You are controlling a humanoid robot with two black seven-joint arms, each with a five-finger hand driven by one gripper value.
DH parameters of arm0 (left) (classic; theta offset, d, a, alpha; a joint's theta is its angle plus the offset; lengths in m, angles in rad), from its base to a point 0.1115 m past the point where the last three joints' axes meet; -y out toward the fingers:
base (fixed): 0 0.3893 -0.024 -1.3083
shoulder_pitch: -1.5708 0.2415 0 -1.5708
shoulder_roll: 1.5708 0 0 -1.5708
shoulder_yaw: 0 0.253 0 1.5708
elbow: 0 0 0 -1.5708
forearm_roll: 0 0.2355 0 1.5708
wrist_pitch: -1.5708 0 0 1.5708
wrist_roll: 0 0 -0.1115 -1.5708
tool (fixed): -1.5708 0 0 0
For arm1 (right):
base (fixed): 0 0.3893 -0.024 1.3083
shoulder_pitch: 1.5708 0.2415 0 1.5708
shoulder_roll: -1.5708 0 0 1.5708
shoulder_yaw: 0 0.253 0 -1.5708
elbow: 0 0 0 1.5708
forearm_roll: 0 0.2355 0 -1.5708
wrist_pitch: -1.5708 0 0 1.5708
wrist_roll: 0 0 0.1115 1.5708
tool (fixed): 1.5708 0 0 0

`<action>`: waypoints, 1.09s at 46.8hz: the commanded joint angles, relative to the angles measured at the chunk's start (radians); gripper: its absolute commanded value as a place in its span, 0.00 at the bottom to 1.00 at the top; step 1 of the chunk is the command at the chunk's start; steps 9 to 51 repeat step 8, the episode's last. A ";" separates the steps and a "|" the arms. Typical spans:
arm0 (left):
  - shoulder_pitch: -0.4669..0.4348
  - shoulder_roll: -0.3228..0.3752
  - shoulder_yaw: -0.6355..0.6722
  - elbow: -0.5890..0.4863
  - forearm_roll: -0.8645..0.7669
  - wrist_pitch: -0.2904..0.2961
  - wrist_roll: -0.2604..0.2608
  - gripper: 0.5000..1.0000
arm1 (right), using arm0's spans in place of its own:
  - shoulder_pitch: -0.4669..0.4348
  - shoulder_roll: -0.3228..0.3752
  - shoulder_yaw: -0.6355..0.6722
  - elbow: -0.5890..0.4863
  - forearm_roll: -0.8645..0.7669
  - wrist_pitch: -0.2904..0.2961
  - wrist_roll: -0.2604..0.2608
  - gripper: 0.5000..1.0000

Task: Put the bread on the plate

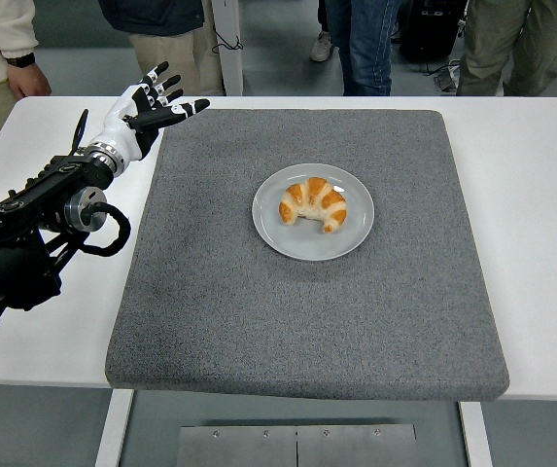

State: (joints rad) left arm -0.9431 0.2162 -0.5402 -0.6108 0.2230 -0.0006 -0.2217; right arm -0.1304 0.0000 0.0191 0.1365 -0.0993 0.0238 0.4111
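Croissant (314, 203) lies on the grey plate (293, 244), mid grey mat (307, 321), long axis left-right. Left robot hand (152, 109), fingers spread and empty, hovers over the mat's far-left corner; croissant lies to its right, nearer. Placement looks complete.

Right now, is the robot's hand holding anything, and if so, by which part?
Nothing is held. The left hand is open, fingers spread, over the mat's far left corner. The bread lies on the plate.
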 commanded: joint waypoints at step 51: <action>0.001 -0.040 -0.026 0.088 -0.013 -0.032 -0.002 0.94 | 0.000 0.000 0.002 -0.003 0.000 -0.001 0.000 1.00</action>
